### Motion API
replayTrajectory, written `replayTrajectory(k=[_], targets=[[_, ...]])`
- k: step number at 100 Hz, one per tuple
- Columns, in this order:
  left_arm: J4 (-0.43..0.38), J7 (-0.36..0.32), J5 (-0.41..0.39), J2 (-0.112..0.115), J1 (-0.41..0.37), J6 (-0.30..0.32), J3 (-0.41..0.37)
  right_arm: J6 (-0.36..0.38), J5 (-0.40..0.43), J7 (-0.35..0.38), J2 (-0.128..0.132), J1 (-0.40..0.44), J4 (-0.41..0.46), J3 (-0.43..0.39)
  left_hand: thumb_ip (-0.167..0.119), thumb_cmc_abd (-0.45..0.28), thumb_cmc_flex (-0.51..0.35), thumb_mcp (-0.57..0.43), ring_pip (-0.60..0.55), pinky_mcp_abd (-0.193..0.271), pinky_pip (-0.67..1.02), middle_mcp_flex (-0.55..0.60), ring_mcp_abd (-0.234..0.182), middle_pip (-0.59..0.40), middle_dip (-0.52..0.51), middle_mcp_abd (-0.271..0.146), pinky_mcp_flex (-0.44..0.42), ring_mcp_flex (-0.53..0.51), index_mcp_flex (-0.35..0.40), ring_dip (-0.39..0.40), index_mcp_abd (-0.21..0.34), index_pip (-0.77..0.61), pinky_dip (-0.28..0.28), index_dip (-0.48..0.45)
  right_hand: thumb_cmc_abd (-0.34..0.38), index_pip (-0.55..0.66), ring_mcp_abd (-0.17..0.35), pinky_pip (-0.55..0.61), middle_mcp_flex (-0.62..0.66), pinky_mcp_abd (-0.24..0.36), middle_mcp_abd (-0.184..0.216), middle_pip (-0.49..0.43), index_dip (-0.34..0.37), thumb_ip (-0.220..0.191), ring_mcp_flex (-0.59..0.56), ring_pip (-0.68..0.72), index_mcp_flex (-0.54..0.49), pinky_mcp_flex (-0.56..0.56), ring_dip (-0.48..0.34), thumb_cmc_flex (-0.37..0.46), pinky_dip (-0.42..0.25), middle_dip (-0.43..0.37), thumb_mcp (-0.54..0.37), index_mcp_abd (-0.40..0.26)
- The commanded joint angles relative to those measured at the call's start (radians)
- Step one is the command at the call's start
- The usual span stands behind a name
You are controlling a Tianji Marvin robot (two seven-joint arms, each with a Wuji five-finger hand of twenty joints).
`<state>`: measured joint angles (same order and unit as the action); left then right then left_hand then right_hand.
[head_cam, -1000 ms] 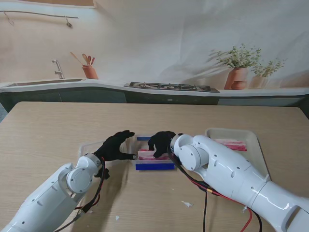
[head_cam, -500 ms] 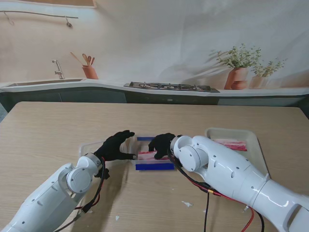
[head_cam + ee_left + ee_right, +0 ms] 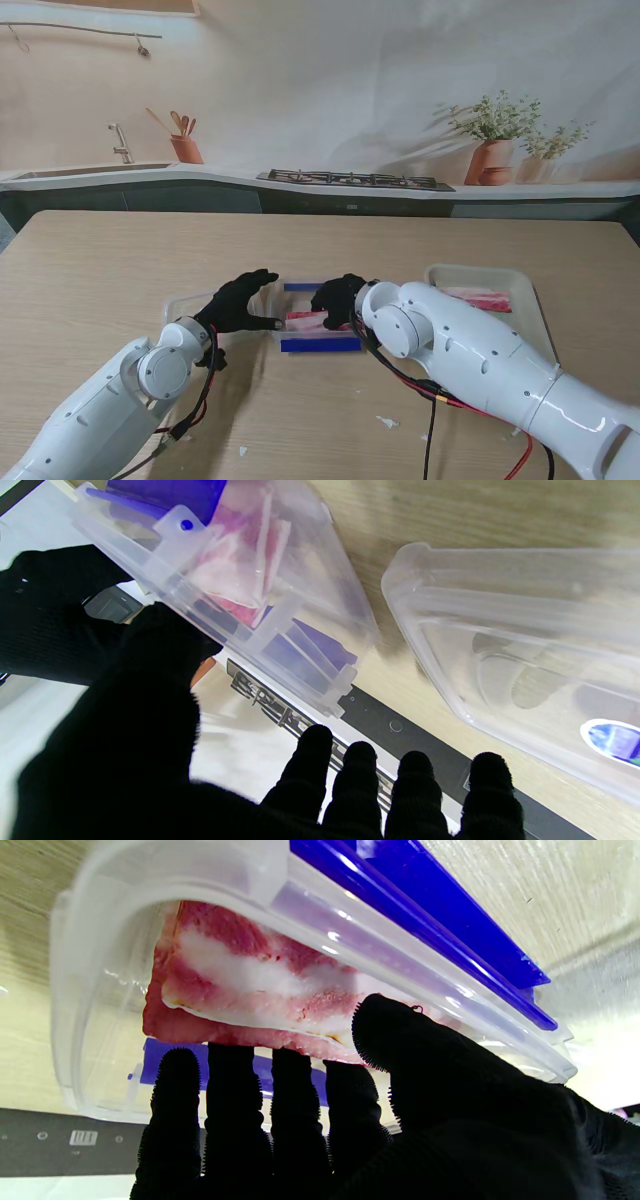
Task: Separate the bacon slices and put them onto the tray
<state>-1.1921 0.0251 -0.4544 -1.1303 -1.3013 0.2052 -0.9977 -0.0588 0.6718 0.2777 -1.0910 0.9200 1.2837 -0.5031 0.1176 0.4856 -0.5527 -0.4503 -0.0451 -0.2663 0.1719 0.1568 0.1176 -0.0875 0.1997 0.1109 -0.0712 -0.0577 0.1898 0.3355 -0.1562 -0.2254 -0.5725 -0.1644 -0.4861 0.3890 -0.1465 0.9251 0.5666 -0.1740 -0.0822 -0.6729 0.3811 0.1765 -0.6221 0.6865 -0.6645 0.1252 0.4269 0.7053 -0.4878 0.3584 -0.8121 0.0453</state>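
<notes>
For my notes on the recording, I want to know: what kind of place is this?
Probably a mock kitchen: behind the wooden table the wall looks like a printed backdrop, showing a sink with a faucet, a gas hob and potted plants.

Left hand (image 3: 240, 301) spread open; right hand (image 3: 338, 297) part open at the bacon

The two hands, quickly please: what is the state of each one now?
Left hand: open, fingers spread, thumb against the clear container.
Right hand: thumb and fingers are at the bacon in that container; a firm grip cannot be told.
</notes>
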Motion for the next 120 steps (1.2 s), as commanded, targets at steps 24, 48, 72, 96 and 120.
replayTrajectory(k=[24,48,72,96,120], targets=[[-0.011,-0.015,-0.001,-0.001,-0.004,-0.003,-0.001,-0.009,-0.001,0.000,-0.001,0.030,0.013,-0.019,-0.032,0.014,0.017,-0.012,0.005,-0.009,-0.043,0.002,-0.020,-0.014,-0.017,-0.025,-0.014,0.027,0.016,0.017,-0.009,0.013,-0.006,0.000,0.016,-0.049,-0.007,-0.064,-0.162,0.029,-0.011,-0.011,-0.007,-0.067,0.167,-0.062,0.133,-0.076,-0.029,-0.082,0.026,0.000,0.015,0.024],[-0.010,-0.015,-0.002,-0.001,-0.004,-0.003,0.000,-0.017,-0.012,-0.029,-0.011,0.041,0.010,-0.032,-0.032,0.014,0.018,-0.013,0.006,-0.010,-0.043,0.001,-0.021,-0.014,-0.020,-0.025,-0.014,0.027,0.016,0.017,-0.007,0.013,-0.006,0.000,0.050,-0.057,-0.003,-0.087,-0.215,0.045,-0.028,-0.011,-0.001,-0.071,0.222,-0.101,0.182,-0.087,-0.048,-0.091,0.034,-0.005,0.041,0.060],[-0.009,-0.016,-0.001,-0.001,-0.003,-0.002,0.002,-0.031,-0.041,-0.011,-0.013,0.029,0.008,-0.018,-0.032,0.015,0.018,-0.014,0.006,-0.010,-0.043,0.002,-0.021,-0.015,-0.021,-0.026,-0.014,0.027,0.016,0.017,-0.008,0.013,-0.006,0.000,0.062,-0.022,-0.013,-0.085,-0.157,0.039,-0.031,-0.020,0.013,-0.076,0.197,-0.092,0.096,-0.077,-0.047,-0.079,0.031,-0.007,0.052,0.043],[-0.008,-0.014,-0.002,-0.001,-0.002,-0.001,0.002,-0.041,-0.057,-0.014,-0.022,0.013,-0.020,0.008,-0.032,0.015,0.017,-0.014,0.006,-0.009,-0.043,0.001,-0.022,-0.015,-0.022,-0.025,-0.014,0.027,0.016,0.016,-0.007,0.013,-0.005,0.000,0.063,-0.031,-0.002,-0.083,-0.187,0.059,-0.026,-0.022,0.020,-0.077,0.219,-0.097,0.124,-0.079,-0.048,-0.070,0.032,-0.004,0.051,0.043],[-0.006,-0.015,-0.002,-0.001,-0.001,0.000,0.004,-0.069,-0.081,-0.017,-0.030,0.007,-0.034,0.018,-0.032,0.015,0.017,-0.015,0.006,-0.009,-0.043,0.001,-0.021,-0.014,-0.022,-0.025,-0.014,0.027,0.015,0.016,-0.008,0.013,-0.005,0.000,0.067,-0.038,-0.004,-0.078,-0.218,0.071,-0.032,-0.044,0.029,-0.078,0.246,-0.087,0.148,-0.092,-0.044,-0.075,0.036,0.002,0.053,0.060]])
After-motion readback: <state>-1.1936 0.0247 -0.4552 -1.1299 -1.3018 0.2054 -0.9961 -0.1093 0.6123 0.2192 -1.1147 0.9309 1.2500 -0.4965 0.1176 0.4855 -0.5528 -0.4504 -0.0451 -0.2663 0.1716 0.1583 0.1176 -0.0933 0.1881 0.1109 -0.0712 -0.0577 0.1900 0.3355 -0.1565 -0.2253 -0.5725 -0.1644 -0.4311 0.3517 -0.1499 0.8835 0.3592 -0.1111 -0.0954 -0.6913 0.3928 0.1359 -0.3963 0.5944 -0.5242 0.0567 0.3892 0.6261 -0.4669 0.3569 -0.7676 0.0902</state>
